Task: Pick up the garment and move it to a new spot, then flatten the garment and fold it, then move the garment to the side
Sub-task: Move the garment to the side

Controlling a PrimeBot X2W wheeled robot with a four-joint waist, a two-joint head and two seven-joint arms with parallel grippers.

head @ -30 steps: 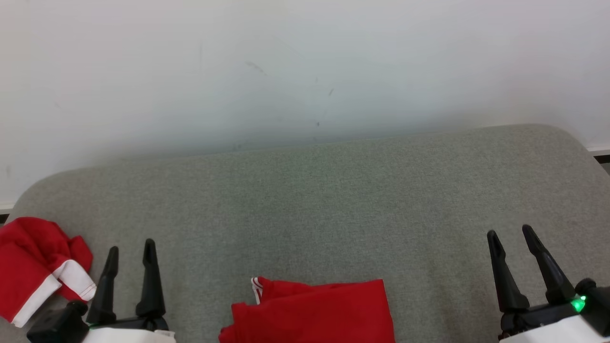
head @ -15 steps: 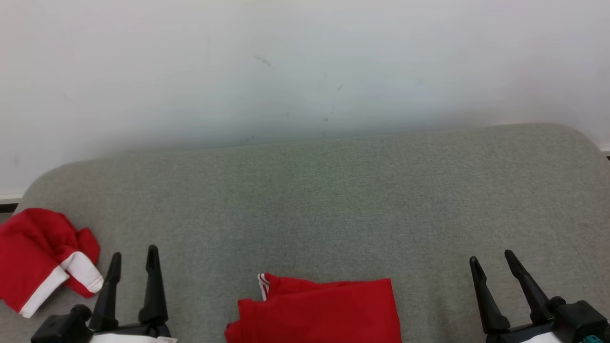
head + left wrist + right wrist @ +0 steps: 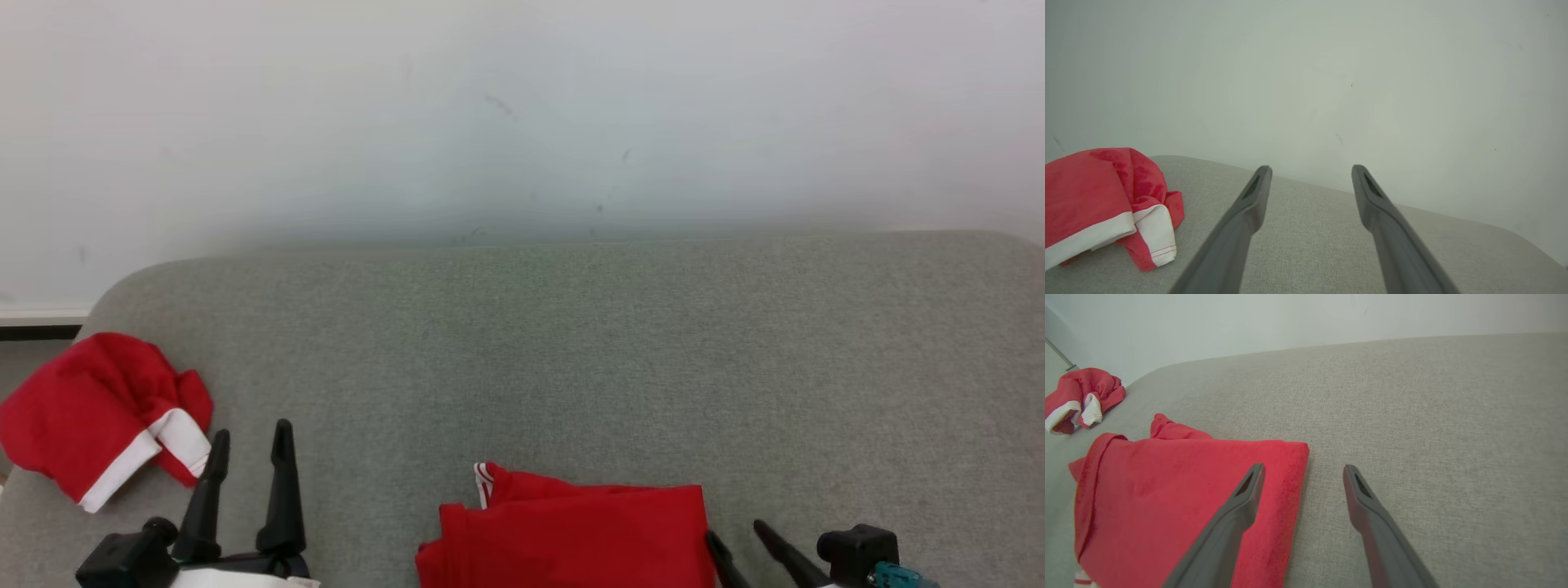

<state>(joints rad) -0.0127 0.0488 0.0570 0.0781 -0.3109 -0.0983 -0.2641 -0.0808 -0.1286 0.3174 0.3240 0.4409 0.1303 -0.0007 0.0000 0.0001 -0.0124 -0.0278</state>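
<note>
Folded red garment [image 3: 571, 535] lies flat at the near edge of the grey cushion [image 3: 571, 343], roughly centred in front of us. It's soft knit: light, limp, no stiffness. We expect it to sag and unfold if lifted from one point. The fabric looks grippy against the upholstery, so dragging would likely bunch it.

Best hold, as we judge it, is to pinch through all layers at the straight right edge [image 3: 1294, 473], with a second pinch on the opposite side so the fold stays together. The far-left corner, where the white-striped trim [image 3: 483, 474] pokes out, is rumpled and loose, so it's a poor hold.

Right gripper [image 3: 735, 531] sits just beside that right edge, fingers spread wide, holding nothing. In the right wrist view one finger lines up over the red edge and the other over bare cushion [image 3: 1303, 468]. We can't tell if it touches the cloth.

Left gripper [image 3: 251, 431] is also spread wide and empty, well apart from the folded piece, over bare cushion [image 3: 1311, 168].

The crumpled red-and-white garment [image 3: 90, 408] sits at the cushion's left end, near the left gripper. It takes up that side, so a set-down there risks tangling the two.

The rest of the cushion is bare up to the wall [image 3: 522, 106]. Nothing blocks the right gripper's reach.
</note>
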